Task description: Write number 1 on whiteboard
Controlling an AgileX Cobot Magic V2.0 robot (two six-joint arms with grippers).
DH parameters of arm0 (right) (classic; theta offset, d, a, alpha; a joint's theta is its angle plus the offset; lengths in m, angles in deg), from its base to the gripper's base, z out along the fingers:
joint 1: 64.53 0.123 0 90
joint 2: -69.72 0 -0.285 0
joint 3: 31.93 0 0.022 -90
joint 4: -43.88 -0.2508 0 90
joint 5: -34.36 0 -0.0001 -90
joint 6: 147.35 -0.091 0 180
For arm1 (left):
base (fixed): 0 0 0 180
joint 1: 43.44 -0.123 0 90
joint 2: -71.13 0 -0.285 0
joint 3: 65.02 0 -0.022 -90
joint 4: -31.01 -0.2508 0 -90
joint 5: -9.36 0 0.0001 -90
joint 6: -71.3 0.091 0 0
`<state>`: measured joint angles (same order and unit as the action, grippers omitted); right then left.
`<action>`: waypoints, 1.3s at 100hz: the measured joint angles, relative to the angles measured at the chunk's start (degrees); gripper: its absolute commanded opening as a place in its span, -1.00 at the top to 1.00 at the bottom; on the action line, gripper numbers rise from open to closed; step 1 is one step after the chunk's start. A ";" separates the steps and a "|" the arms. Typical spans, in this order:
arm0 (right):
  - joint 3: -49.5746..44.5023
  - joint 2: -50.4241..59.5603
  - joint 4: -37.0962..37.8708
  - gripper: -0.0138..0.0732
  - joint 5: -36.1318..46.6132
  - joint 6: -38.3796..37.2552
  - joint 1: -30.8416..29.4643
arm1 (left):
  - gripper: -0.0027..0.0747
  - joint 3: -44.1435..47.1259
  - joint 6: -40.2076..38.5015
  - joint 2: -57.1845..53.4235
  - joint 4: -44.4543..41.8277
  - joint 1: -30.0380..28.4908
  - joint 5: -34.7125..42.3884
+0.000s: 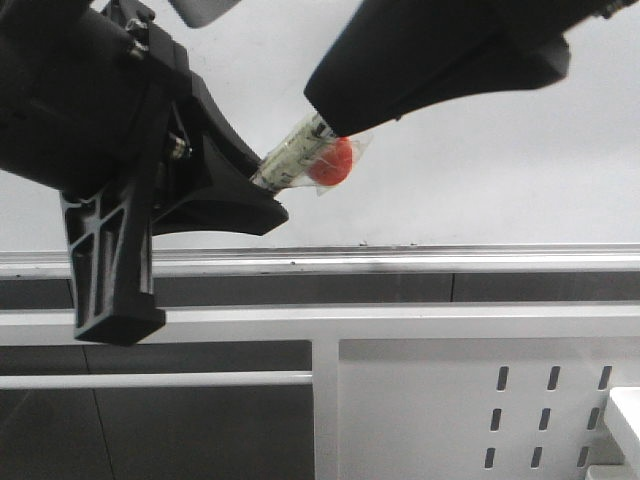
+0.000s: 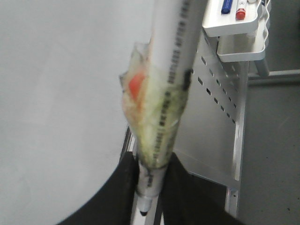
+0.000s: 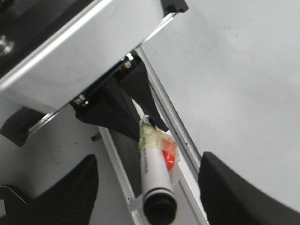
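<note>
Across the upper half of the front frame the whiteboard [image 1: 480, 180] is blank, no number 1 stroke visible yet. At frame centre the taped white marker [image 1: 300, 155] lies tilted, long axis running lower left to upper right, tip end clamped in the left gripper [image 1: 262, 195] just off the board. The right gripper [image 3: 147, 187] straddles the marker's butt end, fingers spread wide, touching nothing.
</note>
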<state>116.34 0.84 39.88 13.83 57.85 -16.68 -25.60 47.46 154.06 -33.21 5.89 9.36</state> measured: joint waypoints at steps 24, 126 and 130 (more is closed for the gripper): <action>0.13 -1.08 0.00 0.38 0.21 0.00 0.00 | 0.98 0.00 0.00 0.00 0.00 0.00 0.64; 0.26 4.96 0.94 0.85 1.89 -1.75 -3.05 | -0.17 0.00 0.00 -13.99 7.00 0.00 -7.41; 0.26 6.41 1.04 0.85 1.26 -2.32 -4.09 | -0.06 0.00 -0.04 -15.72 8.30 0.00 -8.06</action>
<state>116.61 7.25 40.92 15.09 55.53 -20.77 -25.60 47.42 138.34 -24.91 5.89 1.30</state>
